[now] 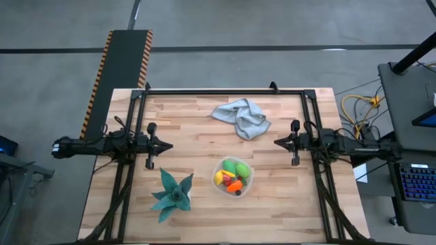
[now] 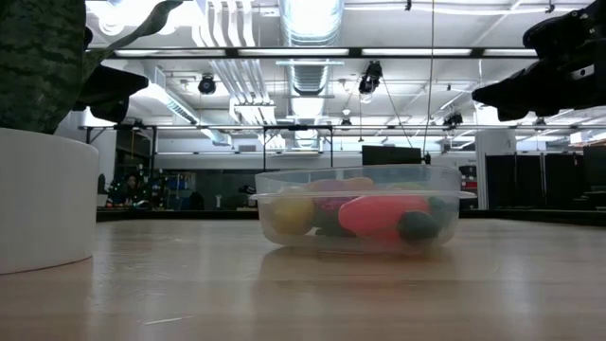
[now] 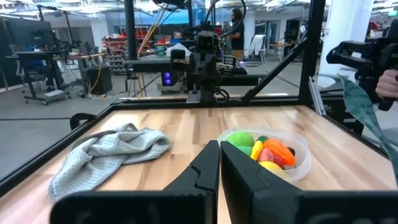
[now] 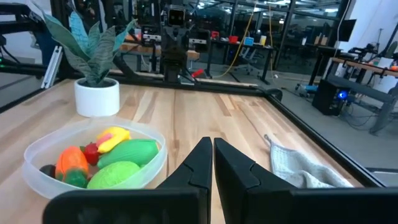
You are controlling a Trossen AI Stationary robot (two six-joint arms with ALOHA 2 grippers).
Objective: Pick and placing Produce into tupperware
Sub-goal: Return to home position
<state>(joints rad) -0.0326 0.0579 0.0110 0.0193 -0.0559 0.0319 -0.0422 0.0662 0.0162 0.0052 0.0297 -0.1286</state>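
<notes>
My left gripper point(image 1: 168, 145) and right gripper point(image 1: 277, 142) hang pressed together, holding nothing, at opposite sides of the wooden tabletop point(image 1: 197, 122). Between them sits the clear round plastic tupperware point(image 1: 249, 170), holding the small colourful toy produce point(image 1: 233, 175). I see no loose pieces, so packing looks finished. Farther back lies a crumpled grey-blue cloth point(image 1: 242, 117).

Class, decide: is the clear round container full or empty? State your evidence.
Partly full. The tupperware holds produce: green, yellow, orange and red pieces piled together inside its wall.
</notes>
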